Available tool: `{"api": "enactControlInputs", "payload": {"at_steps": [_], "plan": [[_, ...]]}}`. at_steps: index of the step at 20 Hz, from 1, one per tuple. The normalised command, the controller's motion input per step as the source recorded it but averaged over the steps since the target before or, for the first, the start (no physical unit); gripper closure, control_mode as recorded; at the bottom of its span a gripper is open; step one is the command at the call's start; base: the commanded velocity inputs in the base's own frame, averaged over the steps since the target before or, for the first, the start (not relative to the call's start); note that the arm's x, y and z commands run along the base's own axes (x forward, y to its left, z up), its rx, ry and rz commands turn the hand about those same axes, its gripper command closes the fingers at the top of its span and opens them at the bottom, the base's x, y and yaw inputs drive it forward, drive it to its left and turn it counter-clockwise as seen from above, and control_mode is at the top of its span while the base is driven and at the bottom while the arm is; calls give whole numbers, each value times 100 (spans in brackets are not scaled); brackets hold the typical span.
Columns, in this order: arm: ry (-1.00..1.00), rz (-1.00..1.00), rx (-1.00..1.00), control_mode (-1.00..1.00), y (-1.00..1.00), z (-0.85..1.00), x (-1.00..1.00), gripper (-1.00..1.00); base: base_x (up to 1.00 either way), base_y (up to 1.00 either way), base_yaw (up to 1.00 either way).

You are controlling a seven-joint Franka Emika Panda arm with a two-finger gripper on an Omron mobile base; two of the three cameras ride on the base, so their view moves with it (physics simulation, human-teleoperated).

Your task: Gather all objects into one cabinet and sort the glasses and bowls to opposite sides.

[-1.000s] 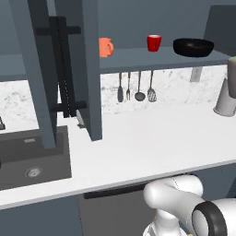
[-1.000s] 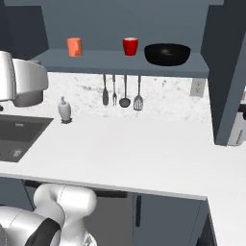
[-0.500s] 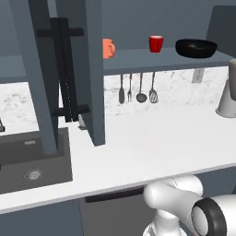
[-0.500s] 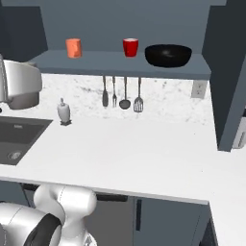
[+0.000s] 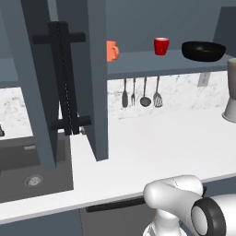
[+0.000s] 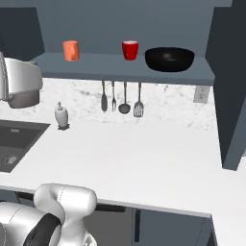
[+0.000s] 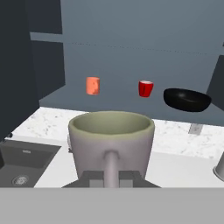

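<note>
My gripper (image 7: 111, 177) is shut on the handle of a greyish-tan cup (image 7: 111, 142), which it holds upright close to the hand camera. Beyond it, the slate-blue cabinet shelf (image 7: 127, 103) carries an orange cup (image 7: 92, 85), a red cup (image 7: 145, 88) and a wide black bowl (image 7: 187, 99) to their right. The same row stands in the base views: orange cup (image 6: 70, 50), red cup (image 6: 129, 49), black bowl (image 6: 169, 58). My white hand (image 6: 19, 84) shows at the left edge of the right base view. In the left base view the orange cup (image 5: 112, 50) peeks from behind an open cabinet door (image 5: 90, 78).
The open door has long black bar handles (image 5: 67, 83); another open door (image 6: 231, 86) stands at the right. Metal utensils (image 6: 121, 98) hang under the shelf. A white soap bottle (image 6: 61, 115) sits by the black sink (image 6: 14, 144). A grey pot (image 5: 230, 92) stands far right.
Both base views have shifted a little, so the base has moved. The hand still shows at the left edge of the right base view. The cup stays gripped.
</note>
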Motion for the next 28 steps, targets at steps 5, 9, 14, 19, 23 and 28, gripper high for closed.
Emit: {"api": "enactControlInputs", "payload": {"at_steps": [5, 9, 14, 19, 23, 28], "plan": [[0, 0, 0, 100, 0, 0, 0, 100, 92, -21, 0], [0, 0, 0, 100, 0, 0, 0, 100, 100, -56, 0], [0, 0, 0, 100, 0, 0, 0, 100, 100, -99, -1], [0, 0, 0, 100, 0, 0, 0, 100, 38, -80, 0], [0, 0, 0, 100, 0, 0, 0, 100, -22, -59, 0], [0, 0, 0, 100, 0, 0, 0, 100, 9, -60, 0]]}}
